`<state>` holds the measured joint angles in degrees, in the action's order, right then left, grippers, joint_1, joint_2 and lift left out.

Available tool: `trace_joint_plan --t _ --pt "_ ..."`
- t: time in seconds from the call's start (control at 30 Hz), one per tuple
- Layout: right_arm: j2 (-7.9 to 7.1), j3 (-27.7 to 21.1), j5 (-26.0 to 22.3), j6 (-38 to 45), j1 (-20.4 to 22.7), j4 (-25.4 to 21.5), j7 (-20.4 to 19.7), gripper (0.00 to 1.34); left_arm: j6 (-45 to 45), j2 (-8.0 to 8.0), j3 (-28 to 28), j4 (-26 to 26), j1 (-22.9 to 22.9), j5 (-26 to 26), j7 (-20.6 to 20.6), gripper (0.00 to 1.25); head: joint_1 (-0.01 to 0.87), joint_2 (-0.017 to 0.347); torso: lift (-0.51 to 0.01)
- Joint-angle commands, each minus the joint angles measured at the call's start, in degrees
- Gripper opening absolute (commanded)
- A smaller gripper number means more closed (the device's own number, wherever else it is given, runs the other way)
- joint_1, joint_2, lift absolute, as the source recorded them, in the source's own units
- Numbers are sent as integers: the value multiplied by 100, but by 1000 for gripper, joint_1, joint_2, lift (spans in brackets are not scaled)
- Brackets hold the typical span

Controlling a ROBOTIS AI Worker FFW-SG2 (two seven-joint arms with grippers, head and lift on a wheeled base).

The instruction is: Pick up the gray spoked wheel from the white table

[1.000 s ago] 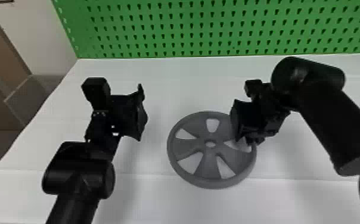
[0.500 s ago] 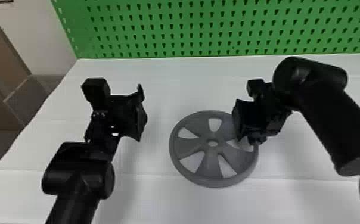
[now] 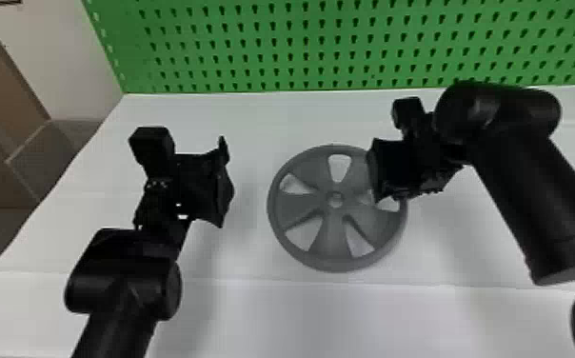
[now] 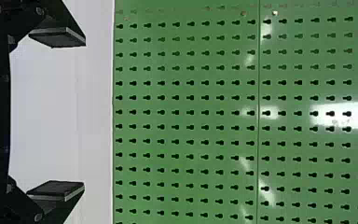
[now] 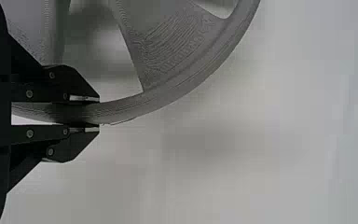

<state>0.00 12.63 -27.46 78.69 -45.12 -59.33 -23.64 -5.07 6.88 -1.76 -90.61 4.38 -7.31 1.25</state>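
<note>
1. Gripping the rim of the gray, round, spoked, plastic-looking wheel (image 3: 296, 208), the black two-fingered right gripper (image 3: 396, 166) has its jaws closed.
2. The wheel is over the flat white table (image 3: 253, 319); contact cannot be told.
3. Left of it, the black two-fingered left gripper (image 3: 223, 183) has jaws wide apart.

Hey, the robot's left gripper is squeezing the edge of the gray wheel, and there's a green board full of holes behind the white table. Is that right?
Not quite: it's the right gripper that has the edge of the gray wheel between its fingers, as the right wrist view shows. The green board full of holes is behind the white table, just as you said.
</note>
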Motion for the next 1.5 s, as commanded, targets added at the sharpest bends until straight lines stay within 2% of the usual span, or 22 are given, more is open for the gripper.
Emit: trace_joint_plan --t 0.0,0.13,0.23,0.37,0.47,0.53,0.67,0.87,0.97,1.03,1.23,1.47 --pt "-26 -173 22 -381 346 -755 0 245 6 6 18 -18 -25 -25 7 1057 779 146 -84" --pt "-123 -208 259 -891 645 -1388 290 233 6 15 62 -70 -69 -25 7 1055 779 146 -84" --pt "-132 -419 400 -1409 935 -1705 545 227 -2 15 89 -114 -86 -33 7 1055 779 146 -84" --pt "-140 -516 1182 -2077 1181 -1907 1423 226 6 15 124 -141 -121 -42 7 1055 779 146 -84" --pt "-149 -525 1445 -2833 1410 -2047 1678 224 6 15 150 -176 -139 -42 7 1055 779 146 -84" --pt "-158 -560 1551 -3492 1638 -2188 1722 222 6 15 159 -193 -148 -42 -2 1055 779 146 -84" --pt "-140 -727 1806 -4239 1937 -2399 1793 216 6 15 168 -211 -156 -51 7 1055 779 146 -84" --pt "-132 -841 2017 -5821 2368 -2372 1951 192 -2 15 203 -237 -183 -60 7 1054 779 146 -84" --pt "-44 -955 2113 -6621 2587 -2276 1951 187 6 15 212 -237 -192 -60 -2 1054 779 146 -84" --pt "5 -1070 2184 -6946 2710 -2258 1942 187 15 15 212 -246 -192 -60 -2 1054 779 146 -84" --pt "5 -1096 2351 -7764 3009 -2135 1942 173 59 6 238 -255 -209 -95 7 1054 779 146 -84" --pt "0 -1061 2377 -8133 3255 -2135 1942 161 94 6 291 -308 -227 -130 7 1054 779 146 -84"
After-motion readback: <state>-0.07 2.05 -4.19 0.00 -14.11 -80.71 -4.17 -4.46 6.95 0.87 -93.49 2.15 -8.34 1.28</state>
